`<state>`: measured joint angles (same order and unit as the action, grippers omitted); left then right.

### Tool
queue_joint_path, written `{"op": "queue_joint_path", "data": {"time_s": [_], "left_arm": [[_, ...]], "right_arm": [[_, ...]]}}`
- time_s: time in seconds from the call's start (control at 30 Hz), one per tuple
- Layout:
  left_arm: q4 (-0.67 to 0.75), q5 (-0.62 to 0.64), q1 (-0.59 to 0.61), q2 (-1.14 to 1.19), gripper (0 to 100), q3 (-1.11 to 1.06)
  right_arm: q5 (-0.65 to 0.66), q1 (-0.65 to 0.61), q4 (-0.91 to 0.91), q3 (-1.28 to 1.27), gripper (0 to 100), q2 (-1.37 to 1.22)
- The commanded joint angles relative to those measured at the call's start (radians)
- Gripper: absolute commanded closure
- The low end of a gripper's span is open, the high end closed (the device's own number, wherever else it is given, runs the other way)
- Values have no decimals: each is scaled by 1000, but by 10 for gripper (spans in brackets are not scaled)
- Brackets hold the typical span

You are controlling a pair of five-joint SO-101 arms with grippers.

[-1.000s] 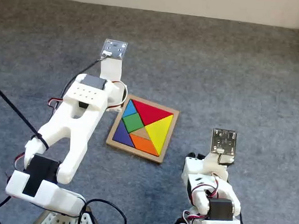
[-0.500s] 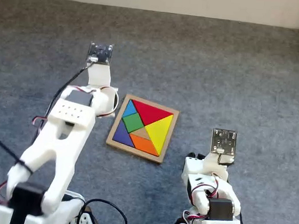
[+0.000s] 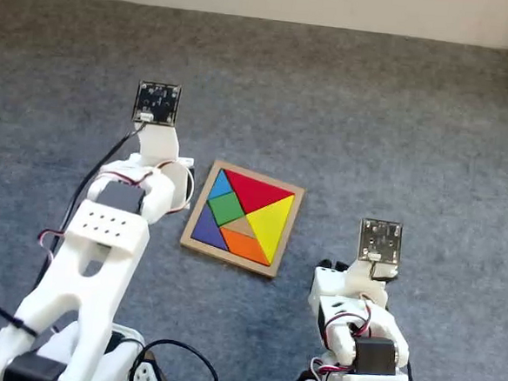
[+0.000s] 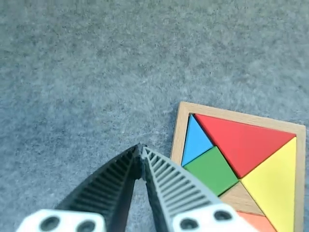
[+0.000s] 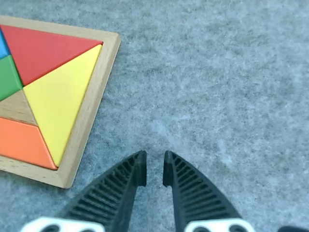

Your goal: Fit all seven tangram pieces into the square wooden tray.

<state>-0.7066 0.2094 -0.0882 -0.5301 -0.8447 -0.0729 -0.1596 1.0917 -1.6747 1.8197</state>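
Carpet [image 4: 72,72], tray [image 4: 176,137] beside left end effector [image 4: 141,148]

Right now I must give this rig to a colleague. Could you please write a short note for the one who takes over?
Left end effector: shut, empty, above the grey carpet beside the square wooden tray.
Right end effector: fingers slightly apart, empty, above the carpet on the tray's other side.
Done: six coloured tangram pieces lie flat inside the tray.
Left: check the plain tan triangle in the middle. I cannot tell whether it is an unpainted piece or bare tray floor.
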Motion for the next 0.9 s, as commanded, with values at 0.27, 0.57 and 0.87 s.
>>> {"op": "queue_joint_path", "data": {"time_s": [0.27, 0.57, 0.87], "left_arm": [[35, 6, 7, -194, 995, -73], [57, 3, 12, -400, 993, -180], [166, 3, 13, -545, 994, -335]], "right_arm": [[9, 15, -7, -139, 925, 18], [9, 15, -7, -139, 925, 18], [9, 15, -7, -139, 925, 18]]}}
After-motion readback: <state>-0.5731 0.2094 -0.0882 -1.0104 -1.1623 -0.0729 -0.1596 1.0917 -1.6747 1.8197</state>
